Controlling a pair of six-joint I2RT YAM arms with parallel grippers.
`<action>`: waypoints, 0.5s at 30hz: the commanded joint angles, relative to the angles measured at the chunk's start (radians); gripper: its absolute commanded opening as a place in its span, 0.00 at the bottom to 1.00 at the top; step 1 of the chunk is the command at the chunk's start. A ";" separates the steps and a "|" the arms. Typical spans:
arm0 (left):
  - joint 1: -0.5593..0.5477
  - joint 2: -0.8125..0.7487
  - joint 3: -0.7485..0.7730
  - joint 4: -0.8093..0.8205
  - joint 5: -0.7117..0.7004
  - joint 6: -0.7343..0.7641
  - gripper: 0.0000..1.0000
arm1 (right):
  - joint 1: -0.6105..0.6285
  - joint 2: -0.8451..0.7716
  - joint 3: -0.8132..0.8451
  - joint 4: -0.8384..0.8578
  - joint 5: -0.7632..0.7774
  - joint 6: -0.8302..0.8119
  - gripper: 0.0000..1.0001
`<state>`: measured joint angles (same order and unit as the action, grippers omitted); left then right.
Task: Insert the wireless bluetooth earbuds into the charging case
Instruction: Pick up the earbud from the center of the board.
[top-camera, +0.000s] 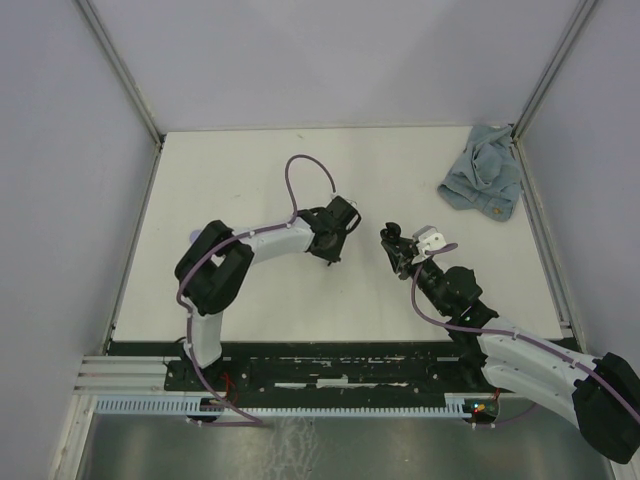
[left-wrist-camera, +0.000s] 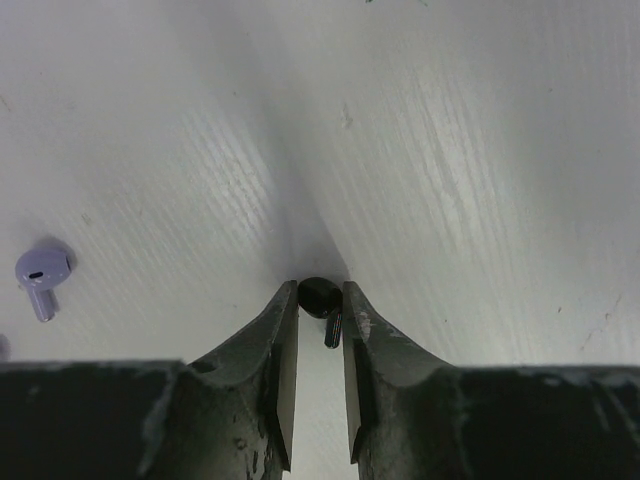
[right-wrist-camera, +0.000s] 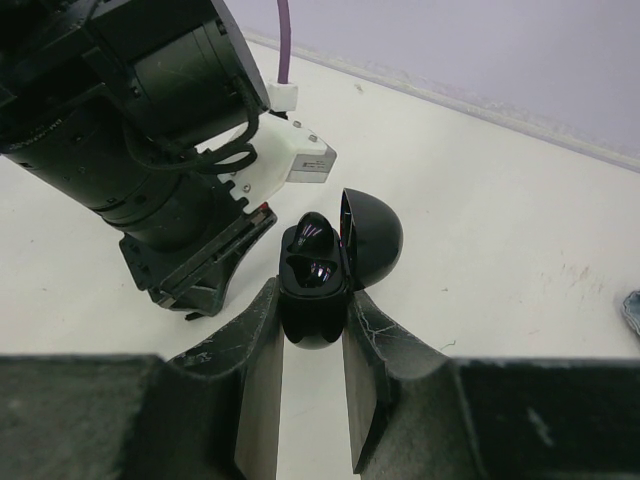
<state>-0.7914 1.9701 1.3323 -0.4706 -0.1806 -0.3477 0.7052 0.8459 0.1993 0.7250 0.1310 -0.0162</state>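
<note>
A black earbud (left-wrist-camera: 316, 293) lies on the white table with its stem pointing back between my fingers. My left gripper (left-wrist-camera: 320, 300) is shut on the black earbud, both fingertips against its round head. A lilac earbud (left-wrist-camera: 42, 275) lies loose to the left. My right gripper (right-wrist-camera: 313, 300) is shut on the black charging case (right-wrist-camera: 315, 285), held above the table with its lid (right-wrist-camera: 372, 240) hinged open to the right. The case's two wells look dark and glossy; what is in them I cannot tell. In the top view the left gripper (top-camera: 330, 250) and right gripper (top-camera: 397, 248) are close together mid-table.
A crumpled blue cloth (top-camera: 483, 183) lies at the back right corner. The left arm's wrist and fingers (right-wrist-camera: 195, 275) stand just left of the case. Metal frame posts and white walls border the table.
</note>
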 joint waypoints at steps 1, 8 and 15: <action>0.009 -0.116 -0.058 0.065 -0.008 -0.045 0.23 | 0.002 -0.017 0.012 0.039 -0.027 0.008 0.02; 0.014 -0.262 -0.170 0.167 -0.023 -0.033 0.20 | 0.003 -0.001 0.029 0.039 -0.086 0.017 0.02; 0.013 -0.455 -0.291 0.301 -0.016 -0.006 0.20 | 0.003 0.007 0.055 0.033 -0.128 0.016 0.02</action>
<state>-0.7807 1.6402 1.0882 -0.3054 -0.1841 -0.3477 0.7052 0.8467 0.2008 0.7235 0.0444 -0.0120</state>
